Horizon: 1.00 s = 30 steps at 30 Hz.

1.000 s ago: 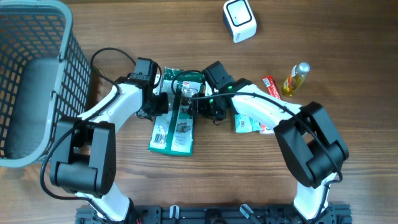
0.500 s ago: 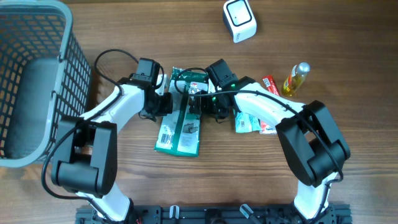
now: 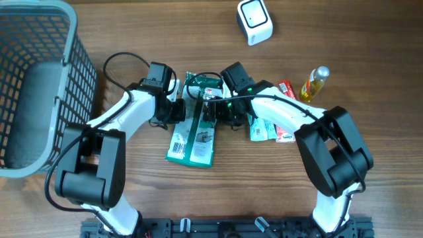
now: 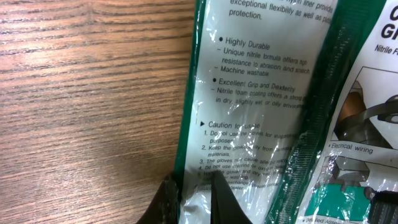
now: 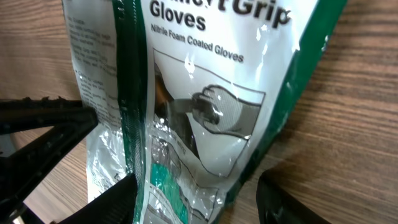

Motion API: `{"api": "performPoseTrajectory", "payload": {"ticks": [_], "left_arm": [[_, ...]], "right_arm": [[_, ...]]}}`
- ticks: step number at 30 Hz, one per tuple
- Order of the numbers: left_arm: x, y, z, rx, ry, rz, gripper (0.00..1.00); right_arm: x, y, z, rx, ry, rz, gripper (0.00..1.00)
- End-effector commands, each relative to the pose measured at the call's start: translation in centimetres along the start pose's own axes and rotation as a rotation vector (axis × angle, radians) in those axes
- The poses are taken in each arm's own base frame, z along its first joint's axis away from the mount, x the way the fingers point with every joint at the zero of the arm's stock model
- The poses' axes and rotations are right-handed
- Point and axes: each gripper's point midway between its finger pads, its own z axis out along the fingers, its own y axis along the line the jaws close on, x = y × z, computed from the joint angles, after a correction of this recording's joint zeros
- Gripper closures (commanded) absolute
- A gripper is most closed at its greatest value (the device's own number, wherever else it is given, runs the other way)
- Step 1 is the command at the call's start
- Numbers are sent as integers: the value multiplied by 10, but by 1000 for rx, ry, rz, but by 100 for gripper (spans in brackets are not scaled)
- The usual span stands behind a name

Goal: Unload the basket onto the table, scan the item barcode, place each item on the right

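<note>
The item is a green and white glove packet (image 3: 192, 135) lying flat on the wooden table, its printed back facing up. My left gripper (image 3: 177, 110) is shut on the packet's left edge; in the left wrist view the dark fingertips (image 4: 224, 200) pinch the clear film of the packet (image 4: 267, 112). My right gripper (image 3: 210, 111) is open at the packet's right edge. In the right wrist view its fingers (image 5: 292, 200) straddle the packet (image 5: 205, 93), and the right one stands apart from it. The barcode is too small to make out. The white scanner (image 3: 254, 21) stands at the far edge.
A grey mesh basket (image 3: 39, 86) fills the left side. A yellow bottle (image 3: 314, 84), a red packet (image 3: 289, 91) and a green and white pouch (image 3: 264, 130) lie beside and partly under my right forearm.
The glove packet has slid a little to the right and turned slightly, with my left gripper moving along on its edge. The right gripper has barely moved.
</note>
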Motion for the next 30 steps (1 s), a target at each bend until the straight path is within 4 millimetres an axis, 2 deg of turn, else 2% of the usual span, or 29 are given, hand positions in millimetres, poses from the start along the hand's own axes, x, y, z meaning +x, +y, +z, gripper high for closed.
{"api": "performPoseTrajectory", "payload": {"ticks": [1, 3, 11, 14, 17, 30], "left_arm": [[38, 9, 30, -15, 129, -4, 94], [38, 9, 30, -15, 127, -3, 94], [38, 9, 30, -15, 126, -4, 94], [37, 9, 30, -15, 123, -2, 94], [37, 9, 30, -15, 123, -2, 94], [37, 9, 30, -14, 123, -3, 94]], "right_arm": [[0, -10, 10, 10, 7, -11, 37], [-4, -9, 12, 7, -9, -17, 34], [-8, -22, 34, 25, -9, -12, 35], [-9, -21, 35, 16, -14, -13, 35], [-8, -10, 34, -42, 3, -23, 35], [-14, -6, 35, -60, -22, -37, 34]]}}
